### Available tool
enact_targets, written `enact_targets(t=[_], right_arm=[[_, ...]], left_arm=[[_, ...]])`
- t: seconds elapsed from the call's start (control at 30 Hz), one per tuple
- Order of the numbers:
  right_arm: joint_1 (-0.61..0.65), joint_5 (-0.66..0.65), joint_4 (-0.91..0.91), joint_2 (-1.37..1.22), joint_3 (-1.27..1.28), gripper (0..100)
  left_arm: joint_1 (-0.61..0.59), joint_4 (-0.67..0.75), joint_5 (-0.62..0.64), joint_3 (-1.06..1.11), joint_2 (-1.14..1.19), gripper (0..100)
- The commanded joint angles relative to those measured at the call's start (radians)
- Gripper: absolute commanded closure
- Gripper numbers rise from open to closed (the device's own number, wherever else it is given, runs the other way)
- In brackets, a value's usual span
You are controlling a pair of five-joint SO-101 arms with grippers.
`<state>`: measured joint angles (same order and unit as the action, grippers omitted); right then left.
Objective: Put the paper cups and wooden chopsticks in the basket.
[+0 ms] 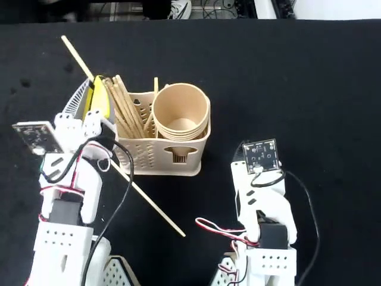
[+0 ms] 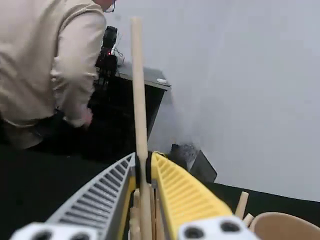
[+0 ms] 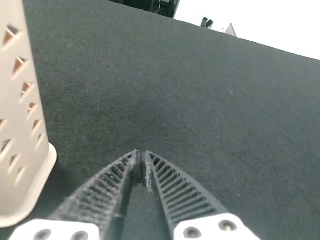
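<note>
left gripper (image 2: 143,162): clamped tight on one long chopstick (image 2: 137,75), at the basket's 9 o'clock side
basket (image 1: 178,162): stacked paper cups (image 1: 181,116) and a chopstick bundle (image 1: 126,110) stand inside
right gripper (image 3: 140,167): pinched closed, holding nothing, over the black table (image 1: 309,89) at the basket's 4 o'clock

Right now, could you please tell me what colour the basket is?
The basket is cream; high view.

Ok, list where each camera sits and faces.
High view: fixed overhead, looking down on the table and basket; both arms show.
Left wrist view: on the left arm, facing a white wall past the left fingers, shut on a chopstick.
Right wrist view: on the right arm, facing the table past the shut right fingers.
Shared: high and right wrist views both show the basket.
</note>
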<state>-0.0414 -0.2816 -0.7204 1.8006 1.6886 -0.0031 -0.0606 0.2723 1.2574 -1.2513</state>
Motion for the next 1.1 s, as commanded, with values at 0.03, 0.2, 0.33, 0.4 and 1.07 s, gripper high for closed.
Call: enact_targets(t=[0.03, 0.2, 0.33, 0.4, 1.07], right_arm=[[0.012, -0.008, -0.003, 0.071, -0.004, 98.5], [0.012, -0.008, -0.003, 0.071, -0.004, 98.5], [0.012, -0.008, -0.002, 0.071, -0.004, 98.5], [0.012, -0.008, -0.002, 0.071, -0.004, 98.5], [-0.028, 0.023, -0.381, 0.051, -0.43, 98.3]], left_arm=[[0.008, -0.005, 0.005, -0.013, 0.018, 96], [0.01, -0.399, 0.061, -0.151, -0.087, 81], [0.005, -0.763, 0.083, -0.384, -0.181, 78], [-0.007, -0.862, 0.077, -0.464, -0.209, 78], [-0.429, -1.079, -0.066, -0.452, 0.402, 78]])
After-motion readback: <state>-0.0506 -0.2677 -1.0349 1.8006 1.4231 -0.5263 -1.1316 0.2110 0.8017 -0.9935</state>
